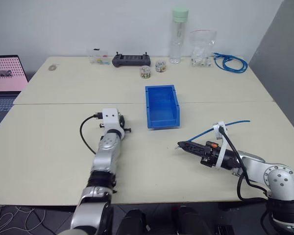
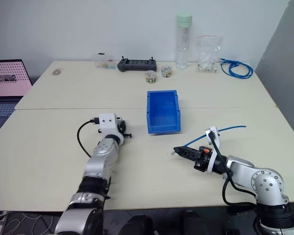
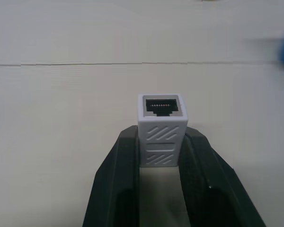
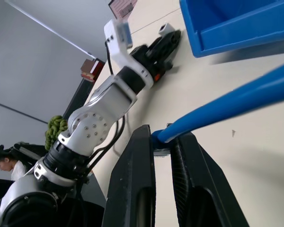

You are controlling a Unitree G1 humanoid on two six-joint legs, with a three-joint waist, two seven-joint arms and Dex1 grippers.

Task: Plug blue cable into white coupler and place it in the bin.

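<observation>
Left pincer (image 3: pixel 163 156): closed on the white coupler (image 3: pixel 162 127), which stands between the two black fingers with its dark socket facing outward; in the head views it sits at about 8 o'clock from the bin (image 1: pixel 162 105).
Right pincer (image 4: pixel 163 151): closed on the blue cable (image 4: pixel 236 101) near its plug end; in the head views it lies at about 5 o'clock from the bin, pointing toward the left arm.
Blue cable, free length: arcs up from the right pincer's tip and trails off toward 2 o'clock above the worktop (image 1: pixel 49 147).
Bin: open-topped, near the worktop's middle, straddling the seam between the two worktop panels, apart from both pincers.
Gap between pincers: bare worktop, with only the bin's near wall close beside it.
Far edge, 12 o'clock: black controller (image 1: pixel 131 59), two small jars (image 1: pixel 145 72), tall clear bottle with a green cap (image 1: pixel 178 34), clear plastic bag (image 1: pixel 202 48), coiled blue cable bundle (image 1: pixel 230 62).
Laptop (image 1: pixel 6 81): at 9 o'clock, screen lit pink.
Left wrist view adds: the coupler's socket contacts and slanted ribs.
Right wrist view adds: the left arm across the worktop, and a person (image 4: pixel 7 163) seated in the background.
</observation>
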